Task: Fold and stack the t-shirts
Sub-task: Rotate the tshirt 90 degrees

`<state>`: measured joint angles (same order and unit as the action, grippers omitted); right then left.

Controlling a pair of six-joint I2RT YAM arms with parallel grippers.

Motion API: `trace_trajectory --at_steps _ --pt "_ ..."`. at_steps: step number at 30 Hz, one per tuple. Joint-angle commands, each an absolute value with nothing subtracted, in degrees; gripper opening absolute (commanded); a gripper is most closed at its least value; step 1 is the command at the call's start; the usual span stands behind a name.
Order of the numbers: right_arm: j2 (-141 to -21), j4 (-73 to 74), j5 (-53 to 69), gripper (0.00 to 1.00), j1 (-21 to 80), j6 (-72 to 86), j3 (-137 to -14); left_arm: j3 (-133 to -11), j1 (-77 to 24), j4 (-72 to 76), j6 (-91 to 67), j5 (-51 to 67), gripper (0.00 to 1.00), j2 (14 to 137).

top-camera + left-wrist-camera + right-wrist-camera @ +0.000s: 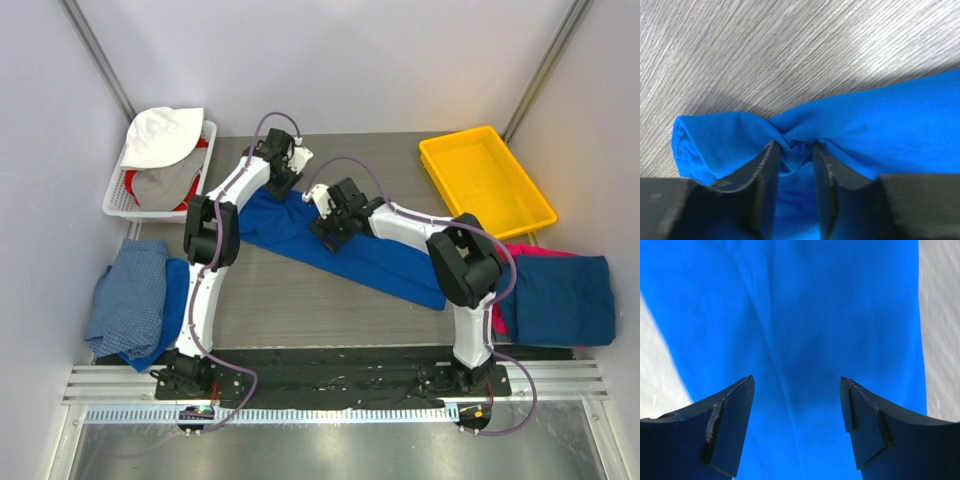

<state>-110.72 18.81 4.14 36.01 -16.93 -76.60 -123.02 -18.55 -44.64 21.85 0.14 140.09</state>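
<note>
A royal blue t-shirt (385, 265) lies folded into a long band running diagonally across the table's middle. My left gripper (283, 182) is down on its far left end. In the left wrist view the shirt (880, 130) puckers into a small fold between that gripper's (794, 146) tips, and the jaws stand a little apart around the fold. My right gripper (328, 232) hovers over the middle of the band. In its own view the right gripper (796, 380) is wide open above flat blue cloth (805, 305), with nothing between its fingers.
A white basket (113, 200) with white, grey and red cloth stands at the back left. A yellow tray (485, 180) sits at the back right. Pale blue folded shirts (130, 300) lie at the left edge. At the right, a dark blue shirt (565, 300) lies over a magenta pink one (535, 250).
</note>
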Motion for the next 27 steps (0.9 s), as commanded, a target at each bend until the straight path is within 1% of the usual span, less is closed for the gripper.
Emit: trace_trajectory --at_steps 1,2,3,5,6,7,8,10,13,20,27 --pt "-114.42 10.19 4.22 0.78 37.53 -16.08 -85.58 -122.08 -17.93 -47.46 22.32 2.64 0.42 138.25" --pt "-116.26 10.37 4.22 0.79 38.49 -16.34 -86.91 -121.99 -18.02 -47.55 22.32 2.90 0.46 137.90" --pt "-117.24 10.72 4.31 0.80 38.93 -16.70 -88.23 -121.99 -17.93 -47.64 22.24 3.07 0.56 137.81" --pt "-119.60 10.98 4.92 0.82 39.98 -17.57 -91.48 -121.82 -18.02 -47.55 22.15 3.60 0.62 137.37" --pt "-120.40 11.94 5.36 0.82 40.34 -17.67 -92.63 -121.90 -17.93 -47.72 22.06 3.60 0.69 137.29" --pt "-121.28 12.39 5.71 0.87 40.69 -17.84 -95.16 -121.82 -17.93 -47.55 21.89 3.69 0.72 137.11" --pt "-122.42 13.00 6.76 0.95 40.95 -18.10 -96.49 -121.47 -17.93 -47.29 21.88 3.87 0.73 137.02" --pt "-125.41 15.99 8.08 0.95 42.01 -18.54 -100.70 -121.55 -17.93 -47.02 21.80 4.13 0.75 136.85" --pt "-127.35 17.58 8.53 0.95 43.85 -19.42 -103.26 -122.25 -18.02 -47.72 21.80 5.53 0.75 137.28" --pt "-129.46 16.44 8.17 0.95 47.72 -18.81 -104.15 -121.55 -17.93 -49.74 21.01 6.76 0.75 137.72" --pt "-129.11 16.43 9.23 0.95 48.78 -17.76 -103.27 -118.83 -18.37 -50.71 19.60 8.96 0.74 136.06"
